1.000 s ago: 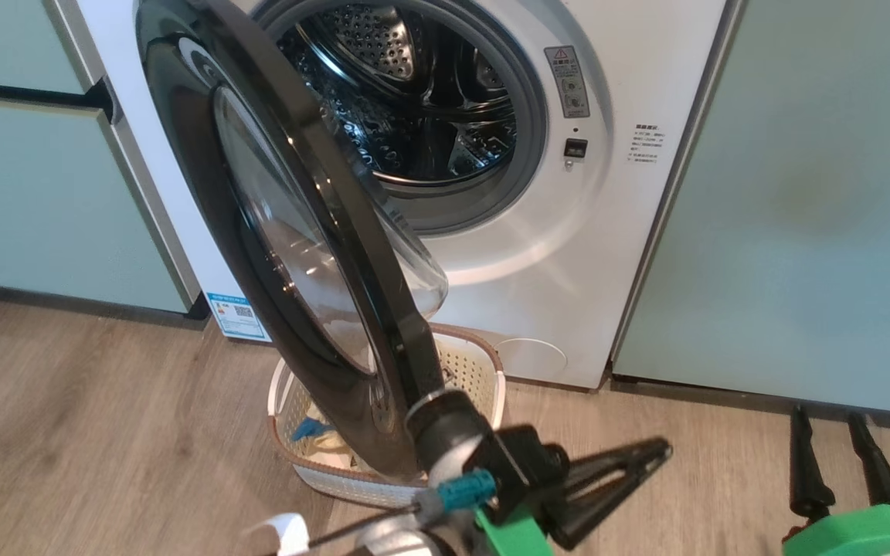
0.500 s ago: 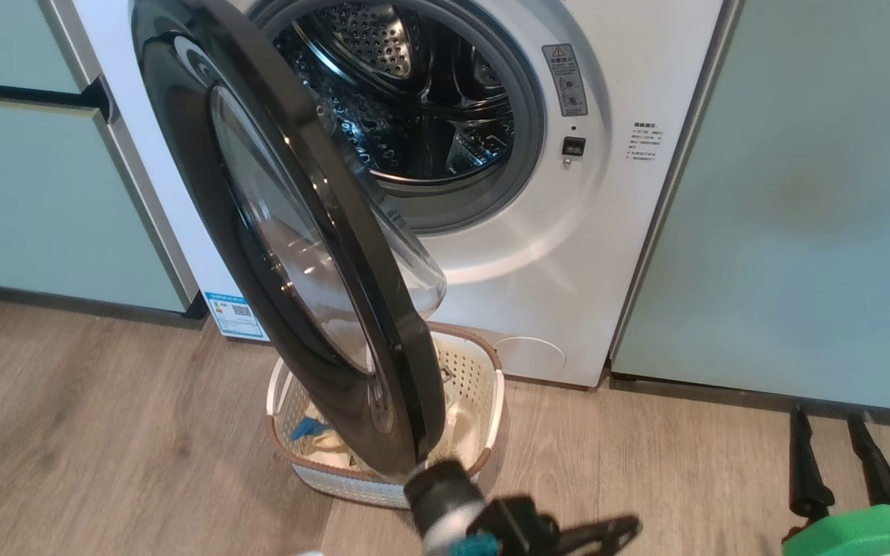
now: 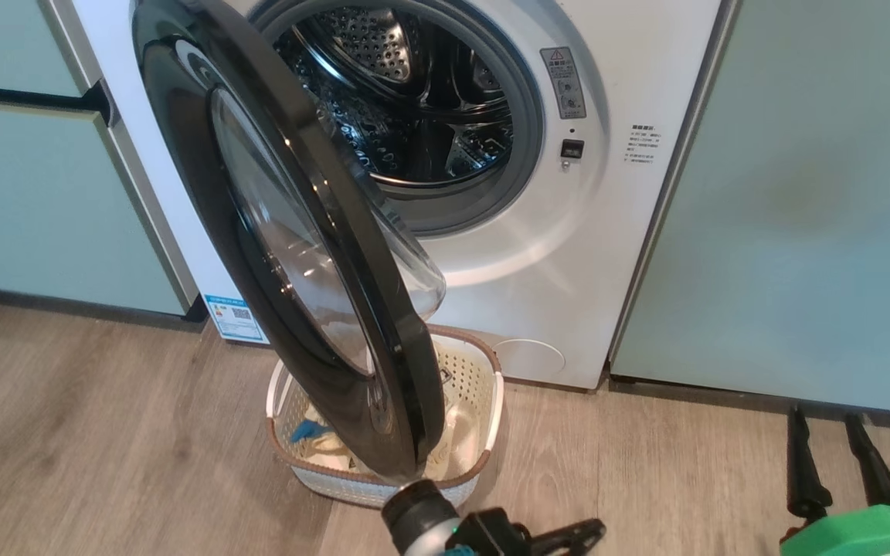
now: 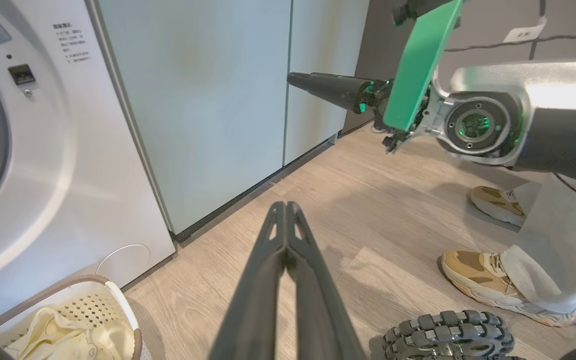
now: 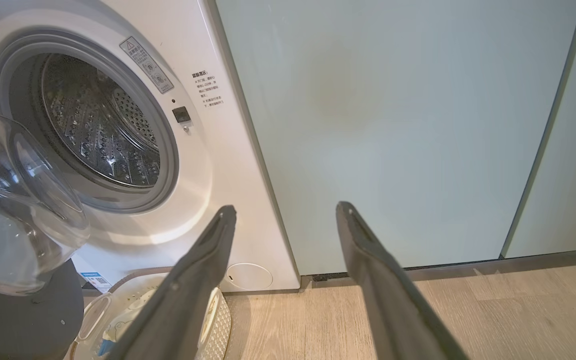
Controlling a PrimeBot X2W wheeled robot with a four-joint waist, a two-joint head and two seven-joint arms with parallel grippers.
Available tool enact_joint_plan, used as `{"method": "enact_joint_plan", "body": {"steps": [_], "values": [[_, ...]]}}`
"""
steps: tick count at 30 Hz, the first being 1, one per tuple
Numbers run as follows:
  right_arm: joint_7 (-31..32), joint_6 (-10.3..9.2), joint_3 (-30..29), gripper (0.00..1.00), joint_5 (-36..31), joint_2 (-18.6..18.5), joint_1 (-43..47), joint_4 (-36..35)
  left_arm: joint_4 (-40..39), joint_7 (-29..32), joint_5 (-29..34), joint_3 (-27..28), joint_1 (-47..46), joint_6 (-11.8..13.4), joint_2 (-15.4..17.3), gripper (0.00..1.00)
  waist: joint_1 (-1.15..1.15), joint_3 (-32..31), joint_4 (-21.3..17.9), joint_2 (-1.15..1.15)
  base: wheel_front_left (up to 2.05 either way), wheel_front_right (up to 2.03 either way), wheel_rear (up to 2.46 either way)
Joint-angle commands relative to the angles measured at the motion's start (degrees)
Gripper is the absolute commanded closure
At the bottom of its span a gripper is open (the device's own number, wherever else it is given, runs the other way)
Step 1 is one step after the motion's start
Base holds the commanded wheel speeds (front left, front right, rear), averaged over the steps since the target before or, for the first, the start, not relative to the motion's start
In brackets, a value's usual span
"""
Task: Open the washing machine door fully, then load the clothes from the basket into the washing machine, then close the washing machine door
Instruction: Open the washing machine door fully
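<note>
The white washing machine (image 3: 568, 255) stands between pale green cabinets, its steel drum (image 3: 414, 100) exposed. The glossy black washing machine door (image 3: 259, 232) juts out edge-on towards me, about half open, with its glass bowl (image 5: 13, 200) bulging towards the machine. Under the door, on the floor, sits the white basket (image 3: 484, 401) with a brown rim. It holds pale yellow clothes (image 4: 68, 330), one with a blue patch (image 3: 307, 429). My left gripper (image 3: 596, 529) is shut on nothing, just below the door's lower edge, pointing right. My right gripper (image 3: 831, 463) stands open and empty at the lower right.
Pale green cabinets (image 3: 785, 201) flank the machine on both sides. A person's tan shoes (image 4: 483, 280) stand on the wood floor to the right of my left gripper (image 4: 283, 207). A knobbly black wheel (image 4: 448, 330) sits beside them. My right gripper (image 5: 285, 210) faces a cabinet.
My left gripper has drawn back from the door's lower edge towards the bottom of the head view, staying shut. The door and the right gripper have not moved.
</note>
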Motion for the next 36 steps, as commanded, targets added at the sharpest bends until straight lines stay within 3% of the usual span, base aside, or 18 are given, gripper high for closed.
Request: {"method": "enact_joint_plan", "body": {"steps": [1, 36], "values": [[-0.5, 0.01, 1.1, 0.0, -0.3, -1.1, -2.0, -1.6, -1.2, -0.7, 0.0, 2.8, -2.8, 0.5, -0.4, 1.0, 0.0, 0.1, 0.0, 0.0, 0.0, 0.0, 0.0], [-0.5, 0.01, 1.3, 0.0, 0.0, -1.1, -2.0, -1.6, 3.9, -5.6, -5.3, 15.5, -7.7, 7.0, 0.5, 1.0, 0.0, 1.6, 1.7, 0.0, 0.0, 0.0, 0.0]]}}
